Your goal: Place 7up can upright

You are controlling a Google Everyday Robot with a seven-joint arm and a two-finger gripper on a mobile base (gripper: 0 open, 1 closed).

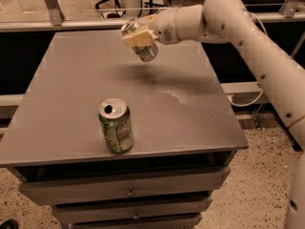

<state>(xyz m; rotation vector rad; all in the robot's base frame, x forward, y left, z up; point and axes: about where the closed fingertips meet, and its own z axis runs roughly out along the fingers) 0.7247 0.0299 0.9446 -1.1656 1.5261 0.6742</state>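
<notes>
Gripping: the gripper [139,37] has its cream fingers [133,38] closed around the 7up can [148,53], clamped about its middle.
7up can: held in the air and tilted, one silver end pointing up and far left, the other down and near right; it touches only the fingers.
Place: over the far middle of the grey table [57,104], with a soft shadow [143,73] on the top beneath it.
Arm [238,23]: white, reaching in from the right, past the table's far right corner.
Green can [116,126]: upright and opened, near the front edge, left of centre, well apart from the held can.
Pale gleam of light: on the tabletop, right of centre.
Drawers [128,192]: under the tabletop, shut.
</notes>
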